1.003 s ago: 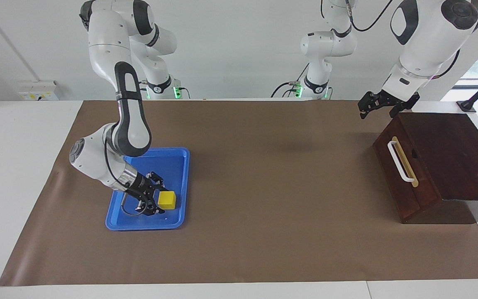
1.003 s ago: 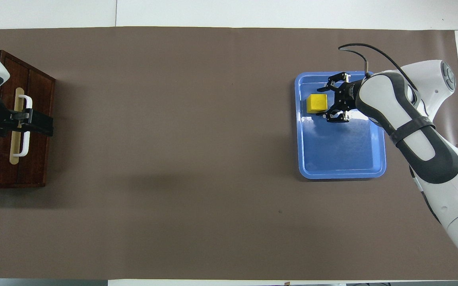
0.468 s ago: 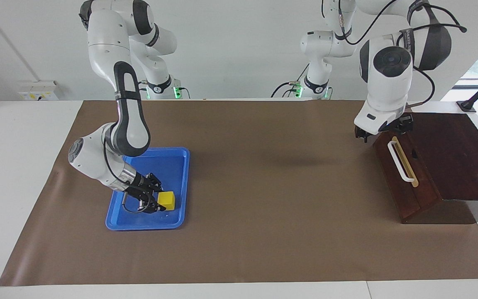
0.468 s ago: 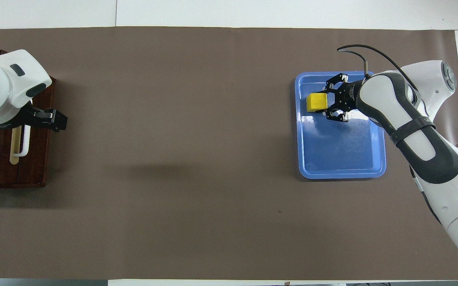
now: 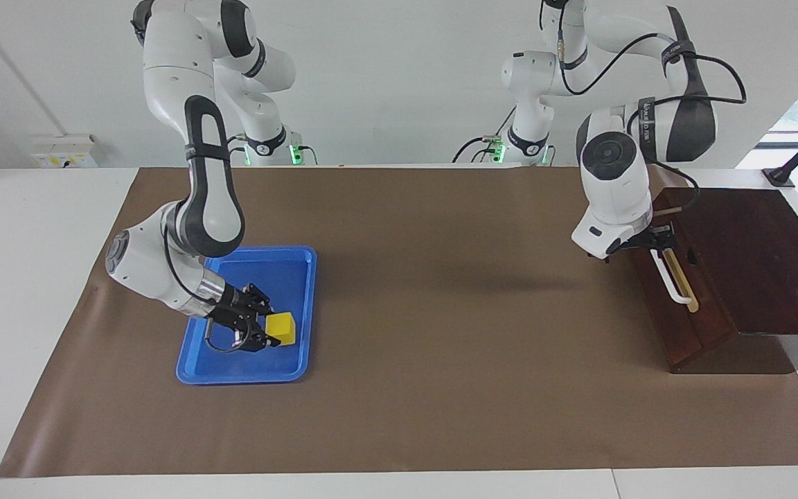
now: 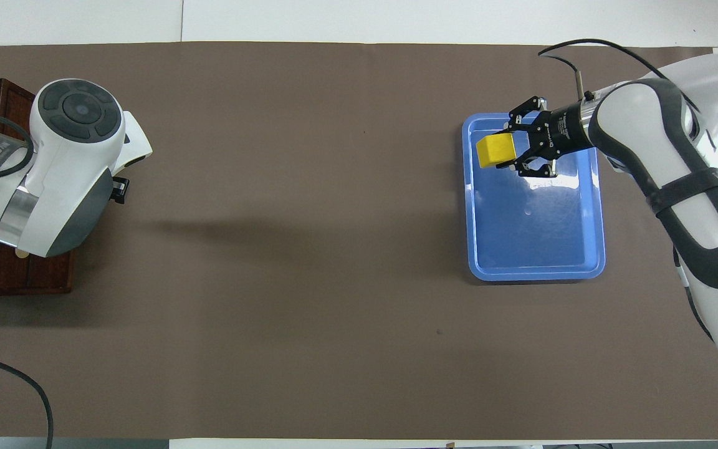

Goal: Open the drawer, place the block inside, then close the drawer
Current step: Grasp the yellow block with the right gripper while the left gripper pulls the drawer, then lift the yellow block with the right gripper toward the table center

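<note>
The yellow block (image 5: 281, 328) (image 6: 491, 151) is tilted and held up over the blue tray (image 5: 281, 277) (image 6: 533, 231), at the tray's end farther from the robots. My right gripper (image 5: 271, 329) (image 6: 503, 148) is shut on the block from the side. The dark wooden drawer (image 5: 676, 326) (image 6: 28, 274) is closed in its box (image 5: 752, 256) at the left arm's end of the table. My left gripper (image 5: 659, 239) (image 6: 121, 190) is open at the end of the white handle (image 5: 674, 281) nearer to the robots. The wrist hides most of the gripper from above.
Brown paper (image 5: 440, 346) covers the table between the tray and the drawer box. The left arm's forearm and wrist (image 6: 66, 168) hang over the drawer front and hide the handle in the overhead view.
The right gripper closed on the block and lifted it up. The left arm swung down from above the box, bringing its gripper to the drawer handle.
</note>
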You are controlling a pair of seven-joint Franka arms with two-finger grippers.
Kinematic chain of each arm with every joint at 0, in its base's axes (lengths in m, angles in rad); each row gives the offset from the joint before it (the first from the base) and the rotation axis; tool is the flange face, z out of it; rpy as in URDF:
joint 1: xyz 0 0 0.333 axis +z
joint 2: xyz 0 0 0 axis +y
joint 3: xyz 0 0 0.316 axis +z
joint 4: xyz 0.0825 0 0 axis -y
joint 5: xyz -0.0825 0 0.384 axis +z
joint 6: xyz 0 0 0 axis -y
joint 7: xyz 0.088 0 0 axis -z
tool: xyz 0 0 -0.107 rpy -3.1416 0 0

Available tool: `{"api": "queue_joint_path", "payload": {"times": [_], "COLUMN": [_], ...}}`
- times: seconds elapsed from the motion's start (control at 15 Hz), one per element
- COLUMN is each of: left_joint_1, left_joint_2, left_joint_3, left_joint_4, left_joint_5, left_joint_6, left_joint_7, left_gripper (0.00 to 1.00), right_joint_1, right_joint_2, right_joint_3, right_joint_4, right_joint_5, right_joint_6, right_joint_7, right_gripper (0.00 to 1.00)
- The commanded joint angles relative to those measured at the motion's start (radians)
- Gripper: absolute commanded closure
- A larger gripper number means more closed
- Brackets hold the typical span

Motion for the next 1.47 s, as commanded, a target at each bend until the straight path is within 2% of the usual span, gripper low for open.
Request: {"api": "queue_joint_path", "payload": {"times": [0.0,0.2,0.67,0.8,0.94,1.2,1.4], "left_joint_1": [0.058,0.092,0.115,0.114,0.114,0.111,0.106], "left_joint_2": [-0.057,-0.074,-0.011,-0.002,-0.001,0.01,0.015], "left_joint_3": [0.008,0.007,0.007,0.005,0.005,0.002,0.002], "left_joint_4": [-0.105,-0.165,-0.159,-0.152,-0.157,-0.162,-0.163], "left_joint_5": [0.045,0.047,0.048,0.047,0.047,0.047,0.047], "left_joint_6": [0.095,0.181,0.284,0.288,0.304,0.328,0.33], "left_joint_7": [-0.024,-0.028,-0.057,-0.063,-0.09,-0.158,-0.163], "left_gripper": [0.0,0.0,0.0,0.0,0.0,0.0,0.0], "right_joint_1": [0.01,0.079,0.214,0.251,0.307,0.325,0.378], "right_joint_2": [-0.016,-0.042,-0.062,-0.06,-0.059,-0.059,-0.056], "right_joint_3": [0.004,0.004,0.003,0.003,0.001,0.009,0.004], "right_joint_4": [0.068,0.096,0.174,0.181,0.182,0.181,0.181], "right_joint_5": [-0.014,-0.014,-0.023,-0.071,-0.127,-0.131,-0.126], "right_joint_6": [-0.063,-0.082,-0.077,-0.077,-0.068,-0.037,-0.007], "right_joint_7": [0.094,0.171,0.421,0.479,0.518,0.524,0.539], "right_gripper": [1.0,1.0,1.0,1.0,1.0,1.0,1.0]}}
